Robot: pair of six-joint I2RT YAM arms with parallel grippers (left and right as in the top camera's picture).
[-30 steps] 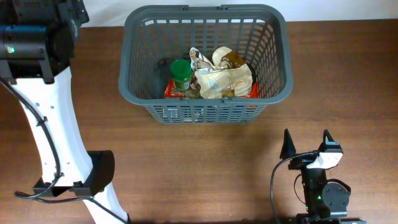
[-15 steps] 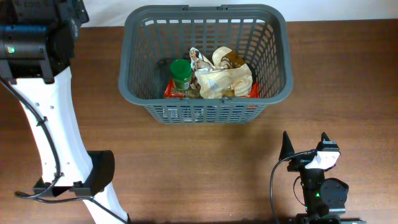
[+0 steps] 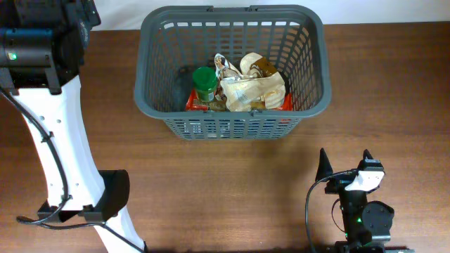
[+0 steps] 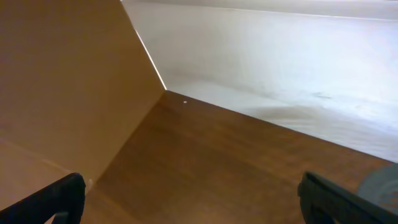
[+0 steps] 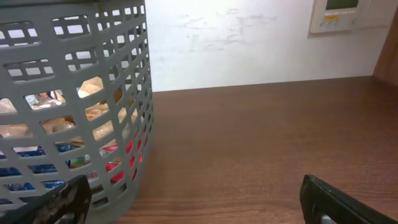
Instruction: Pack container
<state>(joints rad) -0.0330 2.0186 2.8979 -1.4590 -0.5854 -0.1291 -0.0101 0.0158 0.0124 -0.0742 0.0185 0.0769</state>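
Note:
The dark grey slotted basket (image 3: 233,28) stands at the top middle of the table. Inside lie a green-lidded jar (image 3: 205,83), a crumpled tan bag (image 3: 250,88) and red packets (image 3: 285,103). The basket's wall (image 5: 68,106) fills the left of the right wrist view, coloured packets showing through the slots. My right gripper (image 3: 346,167) is open and empty, low at the bottom right, in front of the basket. My left gripper (image 4: 193,202) is open and empty over bare table by a wall corner; in the overhead view its fingers are hidden.
The left arm's white link and black joints (image 3: 67,169) occupy the left side. The right arm's wrist (image 3: 364,221) sits at the bottom edge. A wall panel (image 5: 339,14) hangs beyond the table.
The right gripper has drawn slightly down towards the bottom edge, then stopped. Nothing else has moved.

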